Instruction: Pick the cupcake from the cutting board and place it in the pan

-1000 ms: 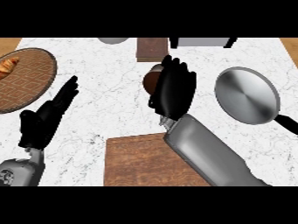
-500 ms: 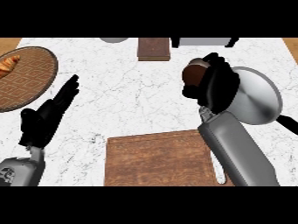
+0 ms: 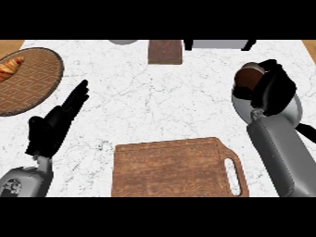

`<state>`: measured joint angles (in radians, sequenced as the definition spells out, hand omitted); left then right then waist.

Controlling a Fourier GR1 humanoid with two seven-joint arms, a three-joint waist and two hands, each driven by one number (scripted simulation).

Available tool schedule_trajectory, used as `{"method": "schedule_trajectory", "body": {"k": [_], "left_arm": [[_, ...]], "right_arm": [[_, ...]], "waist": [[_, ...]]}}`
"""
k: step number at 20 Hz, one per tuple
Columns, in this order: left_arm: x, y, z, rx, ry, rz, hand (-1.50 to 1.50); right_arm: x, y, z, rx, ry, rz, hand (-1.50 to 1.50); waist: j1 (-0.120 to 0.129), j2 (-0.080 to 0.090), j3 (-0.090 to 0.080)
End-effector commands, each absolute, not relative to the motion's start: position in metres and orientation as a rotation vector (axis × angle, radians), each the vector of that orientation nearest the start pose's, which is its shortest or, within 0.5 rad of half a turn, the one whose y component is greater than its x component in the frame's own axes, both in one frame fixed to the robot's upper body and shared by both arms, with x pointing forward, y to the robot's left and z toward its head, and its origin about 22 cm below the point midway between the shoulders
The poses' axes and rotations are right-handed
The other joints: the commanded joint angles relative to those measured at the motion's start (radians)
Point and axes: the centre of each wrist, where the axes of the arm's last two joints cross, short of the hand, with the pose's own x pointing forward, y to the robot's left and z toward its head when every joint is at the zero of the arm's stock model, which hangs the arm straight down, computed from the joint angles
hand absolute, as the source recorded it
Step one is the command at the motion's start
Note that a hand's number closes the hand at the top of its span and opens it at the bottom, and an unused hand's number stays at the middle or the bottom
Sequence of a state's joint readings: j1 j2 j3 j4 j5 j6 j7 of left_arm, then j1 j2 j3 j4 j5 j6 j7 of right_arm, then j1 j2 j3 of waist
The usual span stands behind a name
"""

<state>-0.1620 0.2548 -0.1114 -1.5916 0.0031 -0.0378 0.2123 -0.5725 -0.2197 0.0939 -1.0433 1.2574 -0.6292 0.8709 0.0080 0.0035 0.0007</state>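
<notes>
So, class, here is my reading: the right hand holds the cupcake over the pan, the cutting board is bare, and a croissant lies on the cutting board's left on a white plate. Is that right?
One detail is wrong. In the head view the croissant lies on a brown patterned plate, not a white one. The rest stands: the right hand holds the cupcake over the pan, and the cutting board is bare.

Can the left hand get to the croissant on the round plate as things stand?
Probably yes. The left hand is open beside the plate, fingers angled up. The croissant lies uncovered at the plate's far left, with nothing between. It would have to reach across the plate.
</notes>
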Motion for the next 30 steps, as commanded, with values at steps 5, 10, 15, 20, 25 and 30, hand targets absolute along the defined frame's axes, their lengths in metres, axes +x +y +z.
{"method": "schedule_trajectory", "body": {"k": [5, 10, 15, 20, 25, 30], "left_arm": [[0.275, 0.245, 0.05, 0.08, -1.508, -0.355, 0.0], [0.274, 0.245, 0.055, 0.095, -1.497, -0.355, 0.0], [0.271, 0.237, 0.053, 0.057, -1.499, -0.369, 0.0], [0.278, 0.254, 0.05, 0.059, -1.516, -0.373, 0.0], [0.283, 0.245, 0.059, 0.067, -1.53, -0.379, 0.0], [0.276, 0.236, 0.057, 0.07, -1.514, -0.381, 0.0]], "right_arm": [[0.381, -0.28, 0.012, -1.567, -1.168, 0.127, 1.5], [0.399, -0.289, 0.017, -1.555, -1.173, 0.147, 1.5], [0.383, -0.329, -0.002, -1.444, -0.86, 0.01, 1.5], [0.379, -0.365, 0.003, -1.285, -0.909, 0.056, -1.5], [0.375, -0.367, -0.003, -1.279, -1.064, -0.062, -1.5], [0.377, -0.379, 0.016, -1.241, -1.271, -0.277, -1.5]], "waist": [[0.007, 0.002, 0.0], [0.008, 0.001, 0.0], [0.012, 0.003, 0.0], [0.031, 0.016, 0.003], [0.03, 0.014, 0.004], [0.031, 0.012, 0.007]]}}
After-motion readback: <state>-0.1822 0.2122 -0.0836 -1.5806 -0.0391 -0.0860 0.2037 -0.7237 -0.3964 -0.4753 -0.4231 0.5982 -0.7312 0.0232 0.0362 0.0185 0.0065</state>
